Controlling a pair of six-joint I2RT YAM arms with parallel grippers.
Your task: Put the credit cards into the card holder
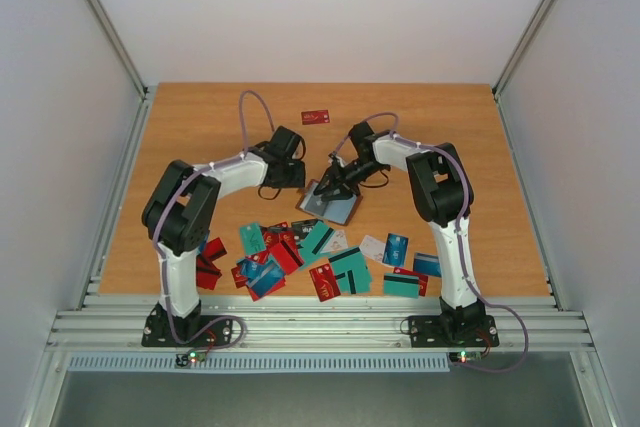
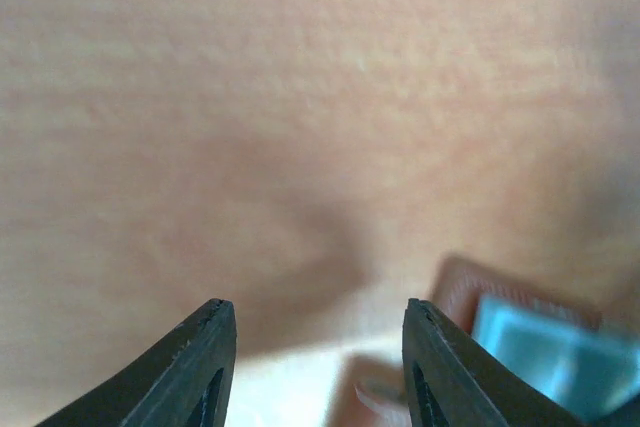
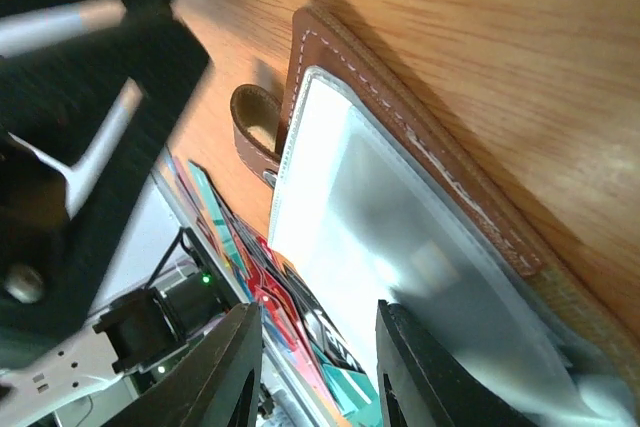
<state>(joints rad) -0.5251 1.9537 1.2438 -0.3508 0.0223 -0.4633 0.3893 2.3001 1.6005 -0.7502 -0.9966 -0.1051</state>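
The card holder (image 1: 334, 207) lies open on the table, brown with a greyish inside. In the right wrist view its stitched brown edge (image 3: 420, 137) frames a clear sleeve. My right gripper (image 3: 318, 319) is partly open over that sleeve, and one fingertip (image 3: 400, 332) rests on it. My left gripper (image 1: 296, 179) sits just left of the holder. Its jaws (image 2: 318, 309) are open with the holder's brown strap low between them, and the holder's blurred bluish sleeve in its brown cover shows at the lower right. Several credit cards (image 1: 300, 252) lie scattered in front of the holder.
A single red card (image 1: 315, 116) lies apart at the back of the table. More cards (image 1: 405, 272) lie by the right arm's base and others (image 1: 210, 265) by the left arm. Grey walls close in both sides.
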